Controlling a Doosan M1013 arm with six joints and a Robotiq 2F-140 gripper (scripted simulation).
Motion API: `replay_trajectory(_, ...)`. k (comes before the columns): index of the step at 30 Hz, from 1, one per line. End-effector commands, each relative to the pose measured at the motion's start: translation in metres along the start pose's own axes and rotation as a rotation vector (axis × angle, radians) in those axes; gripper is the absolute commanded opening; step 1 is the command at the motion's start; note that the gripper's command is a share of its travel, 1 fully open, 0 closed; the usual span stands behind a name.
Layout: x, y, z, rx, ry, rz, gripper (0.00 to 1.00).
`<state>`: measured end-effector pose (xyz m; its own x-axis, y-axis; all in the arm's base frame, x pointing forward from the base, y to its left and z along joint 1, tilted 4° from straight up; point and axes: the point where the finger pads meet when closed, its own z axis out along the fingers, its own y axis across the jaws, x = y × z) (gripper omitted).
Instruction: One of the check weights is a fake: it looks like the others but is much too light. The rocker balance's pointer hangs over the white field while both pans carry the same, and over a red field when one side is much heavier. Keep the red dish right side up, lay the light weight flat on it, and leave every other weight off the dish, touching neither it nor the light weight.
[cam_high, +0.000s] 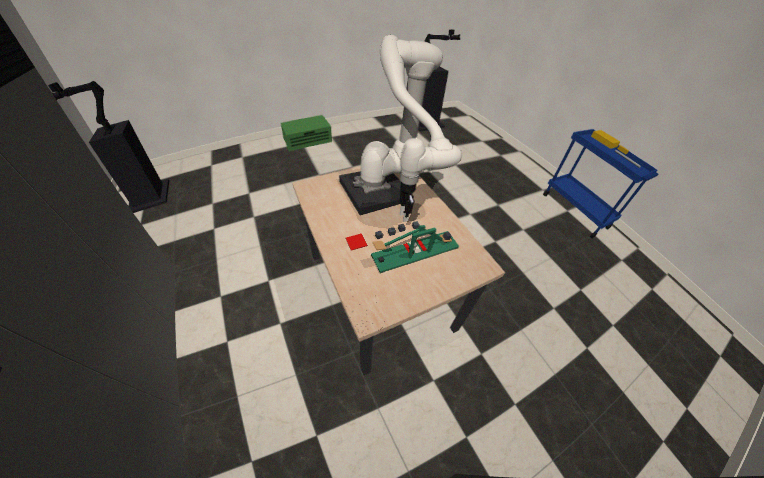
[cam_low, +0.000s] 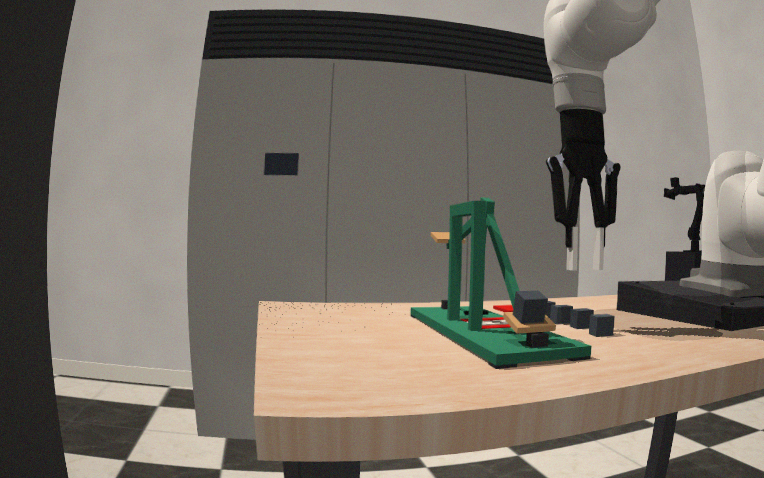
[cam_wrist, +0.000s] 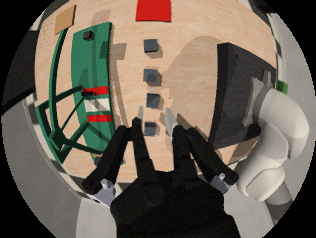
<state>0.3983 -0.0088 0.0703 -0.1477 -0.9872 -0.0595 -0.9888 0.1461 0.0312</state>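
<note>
Narrowed jaws (cam_high: 405, 218) (cam_low: 584, 250) hovering empty
One dark weight (cam_high: 446, 235) (cam_low: 530, 306) is weighing down the balance's near pan (cam_low: 549, 326).

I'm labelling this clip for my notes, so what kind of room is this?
Probably a robotics lab or workshop: an arm on a wooden table, a blue utility cart, and a green toolbox-like chest by the wall.

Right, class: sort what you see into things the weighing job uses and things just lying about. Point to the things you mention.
For the job:
- rocker balance (cam_high: 394, 260) (cam_low: 477, 264) (cam_wrist: 80, 60)
- five dark weights
- red dish (cam_high: 356, 241) (cam_wrist: 153, 10)
- gripper (cam_high: 406, 218) (cam_low: 584, 267) (cam_wrist: 154, 113)

Just about:
- blue cart (cam_high: 614, 147)
- green chest (cam_high: 307, 125)
- yellow box (cam_high: 605, 138)
</note>
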Motion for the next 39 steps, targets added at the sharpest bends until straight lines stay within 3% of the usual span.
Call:
replay_trajectory(1, 0.0028, 0.0011, 0.0009, 0.001, 0.001, 0.0, 0.35)
replay_trajectory(39, 0.0029, 0.001, 0.0077, 0.001, 0.0, 0.0, 0.35)
